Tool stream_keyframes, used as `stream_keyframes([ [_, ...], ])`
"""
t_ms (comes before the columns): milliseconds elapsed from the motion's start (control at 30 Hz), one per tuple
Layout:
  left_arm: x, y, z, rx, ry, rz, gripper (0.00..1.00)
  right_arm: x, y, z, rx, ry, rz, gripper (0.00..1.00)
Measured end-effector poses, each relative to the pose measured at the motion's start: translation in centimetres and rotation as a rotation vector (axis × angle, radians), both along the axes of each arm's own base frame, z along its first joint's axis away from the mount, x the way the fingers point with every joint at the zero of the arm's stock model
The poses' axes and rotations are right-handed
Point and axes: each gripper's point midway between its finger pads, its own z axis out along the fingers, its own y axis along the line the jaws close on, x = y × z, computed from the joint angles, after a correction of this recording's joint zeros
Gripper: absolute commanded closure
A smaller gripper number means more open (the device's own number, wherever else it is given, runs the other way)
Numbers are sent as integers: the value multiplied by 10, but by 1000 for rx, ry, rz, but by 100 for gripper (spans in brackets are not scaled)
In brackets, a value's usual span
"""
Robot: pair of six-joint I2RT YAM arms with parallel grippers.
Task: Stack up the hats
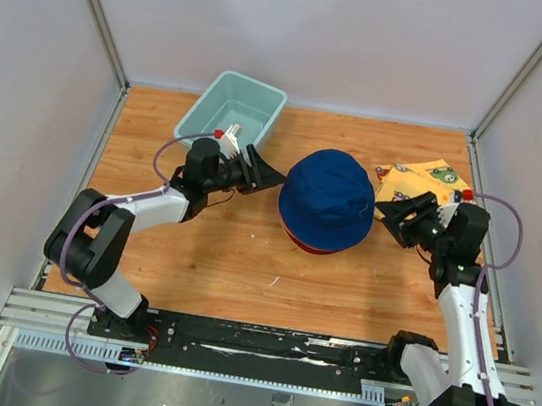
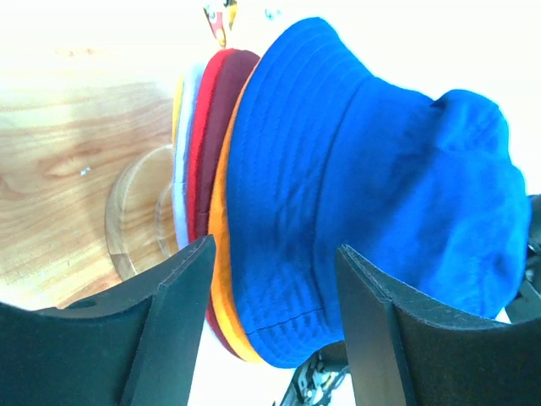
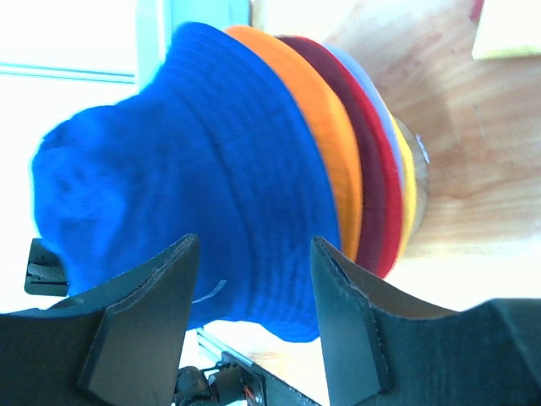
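The hats (image 1: 327,201) sit in one pile at the middle of the table, a blue hat (image 2: 363,186) on top. Under it show the brims of an orange hat (image 2: 221,254), a maroon hat (image 2: 215,110) and red, lavender and yellow ones. My left gripper (image 1: 273,176) is open just left of the pile, its fingers (image 2: 182,296) apart on either side of the brim edge without holding it. My right gripper (image 1: 388,211) is open just right of the pile. In its wrist view the blue hat (image 3: 194,169) and orange hat (image 3: 330,144) lie beyond the right gripper (image 3: 254,245).
A teal tub (image 1: 234,107) stands at the back left, close behind my left wrist. A flat yellow printed cloth (image 1: 426,179) lies at the back right, beside my right gripper. A clear round base (image 2: 135,211) shows under the pile.
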Motion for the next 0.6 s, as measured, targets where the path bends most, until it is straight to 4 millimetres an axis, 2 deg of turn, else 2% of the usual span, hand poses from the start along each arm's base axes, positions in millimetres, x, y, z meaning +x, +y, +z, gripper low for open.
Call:
stream_keyframes([
  [100,5,6,20,12,-30,49,32,3,-3,25,-39,-53,-4,41],
  [167,9,11,36,24,-59,86,31,4,-6,34,-64,-69,-9,39],
  [333,24,39,85,105,-165,264,30,13,-20,39,-157,-69,-54,35],
  [400,34,60,110,163,-226,382,29,26,-30,41,-220,-56,-75,33],
  [500,56,98,154,269,-323,595,24,61,-53,50,-346,-32,-111,19],
  [533,62,112,164,307,-347,662,21,73,-61,52,-386,-20,-122,13],
  [600,68,136,171,387,-381,779,16,95,-81,46,-478,39,-163,7],
])
